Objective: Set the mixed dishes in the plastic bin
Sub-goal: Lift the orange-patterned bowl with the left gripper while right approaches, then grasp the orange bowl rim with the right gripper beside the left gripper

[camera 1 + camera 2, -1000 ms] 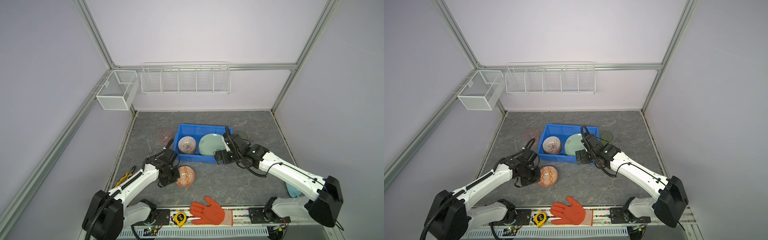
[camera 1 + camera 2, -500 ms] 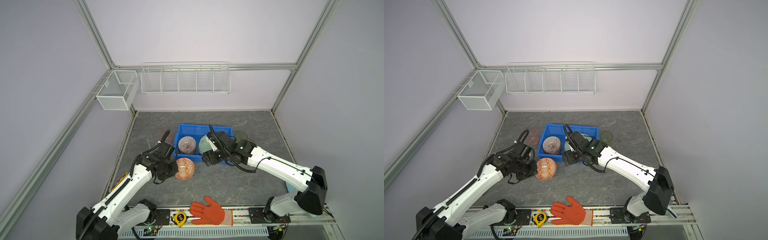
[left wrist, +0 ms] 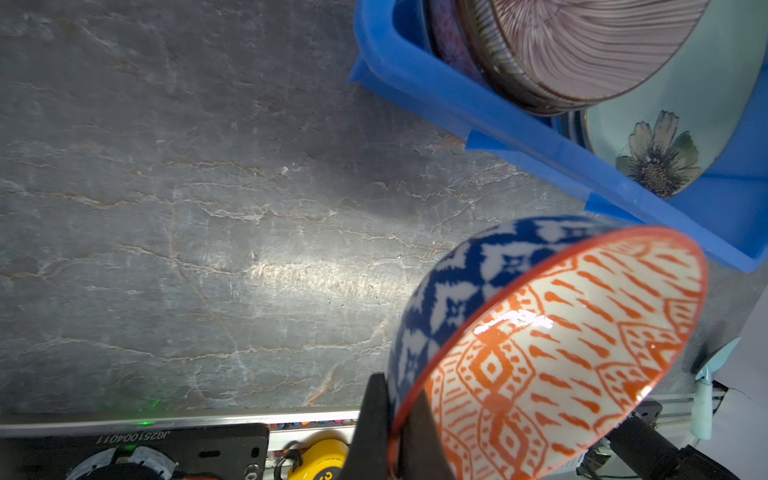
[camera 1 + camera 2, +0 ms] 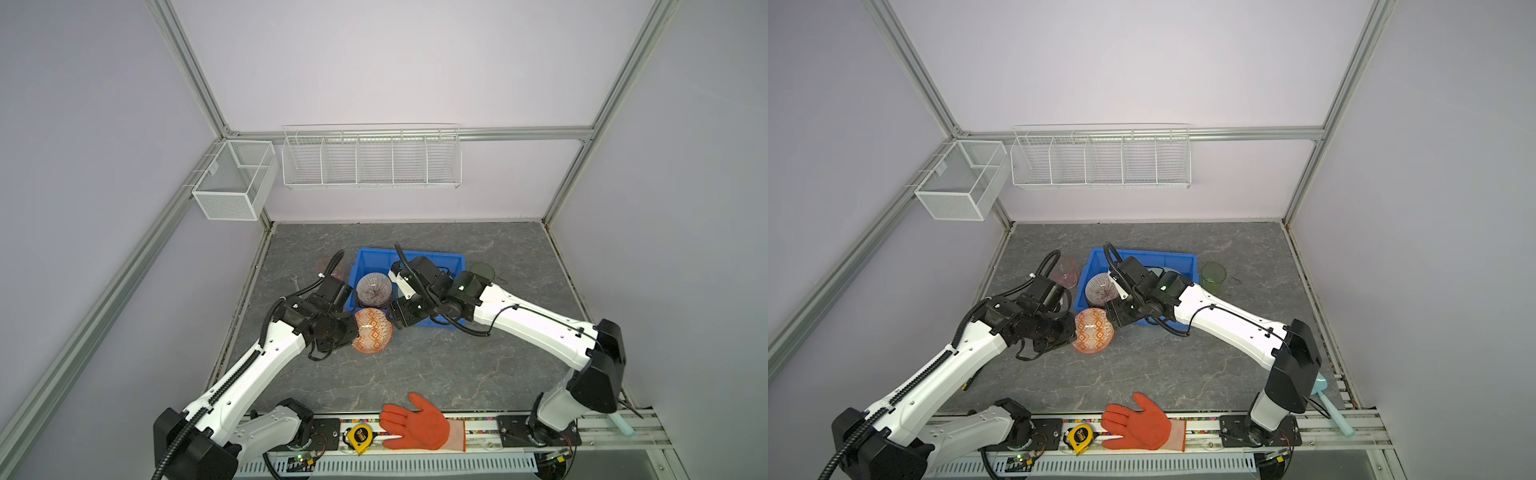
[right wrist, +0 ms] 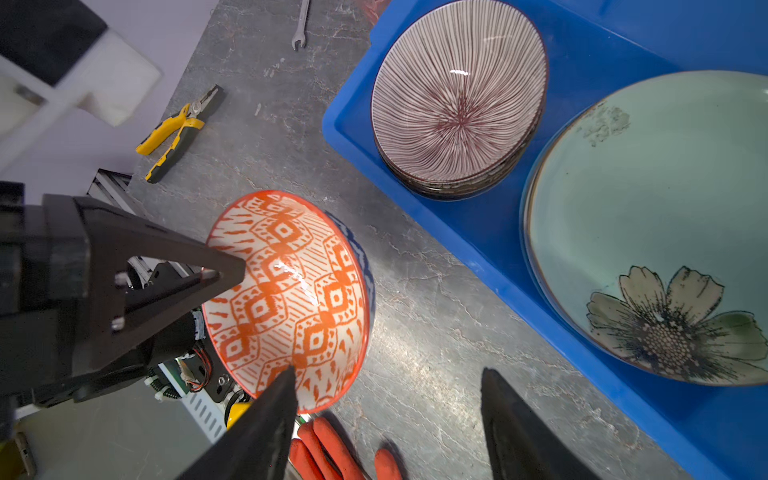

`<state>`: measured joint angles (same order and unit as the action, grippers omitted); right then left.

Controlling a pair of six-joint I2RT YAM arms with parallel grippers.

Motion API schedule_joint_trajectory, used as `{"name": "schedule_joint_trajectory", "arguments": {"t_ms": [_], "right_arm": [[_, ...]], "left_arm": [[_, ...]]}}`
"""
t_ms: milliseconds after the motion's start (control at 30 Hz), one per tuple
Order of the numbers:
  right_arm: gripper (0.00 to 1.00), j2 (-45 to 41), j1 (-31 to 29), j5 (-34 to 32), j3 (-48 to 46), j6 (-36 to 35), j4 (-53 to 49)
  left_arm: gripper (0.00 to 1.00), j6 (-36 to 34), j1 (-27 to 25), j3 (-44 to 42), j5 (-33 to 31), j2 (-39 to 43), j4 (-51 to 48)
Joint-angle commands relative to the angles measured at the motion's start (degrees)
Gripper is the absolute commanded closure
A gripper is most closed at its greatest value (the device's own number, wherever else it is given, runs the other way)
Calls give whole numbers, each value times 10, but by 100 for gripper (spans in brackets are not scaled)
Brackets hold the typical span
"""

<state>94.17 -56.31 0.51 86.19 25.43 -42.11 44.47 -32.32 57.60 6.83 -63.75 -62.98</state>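
1. Grey table (image 4: pixel 415 374), both top views: tilted orange bowl (image 4: pixel 372 336) just outside bin (image 4: pixel 451 259), on its near side; pinched by left gripper (image 4: pixel 354 331); right gripper (image 4: pixel 395 322) on its bin side, nearer bin.
2. Left wrist: jaws clamped on bowl rim.
3. Right wrist: fingers (image 5: pixel 270 424) apart, either side of opposite rim, gripping nothing; striped bowl (image 5: pixel 457 95), floral plate (image 5: pixel 644 228) already inside bin.

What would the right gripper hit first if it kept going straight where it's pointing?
Most likely the orange bowl, held tilted by the left gripper: one of the right gripper's fingers overlaps its rim in the wrist view, though depth is unclear.
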Motion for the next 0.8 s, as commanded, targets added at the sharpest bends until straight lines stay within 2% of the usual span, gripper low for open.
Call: {"name": "schedule_joint_trajectory", "arguments": {"t_ms": [0, 400, 767], "right_arm": [[34, 19, -5, 18, 12, 8, 4], [55, 75, -9, -13, 55, 17, -16], [68, 103, -9, -19, 74, 16, -22]], "left_arm": [[100, -1, -5, 39, -9, -7, 15], [100, 2, -30, 52, -12, -37, 33], [100, 2, -31, 55, -14, -34, 29]]}}
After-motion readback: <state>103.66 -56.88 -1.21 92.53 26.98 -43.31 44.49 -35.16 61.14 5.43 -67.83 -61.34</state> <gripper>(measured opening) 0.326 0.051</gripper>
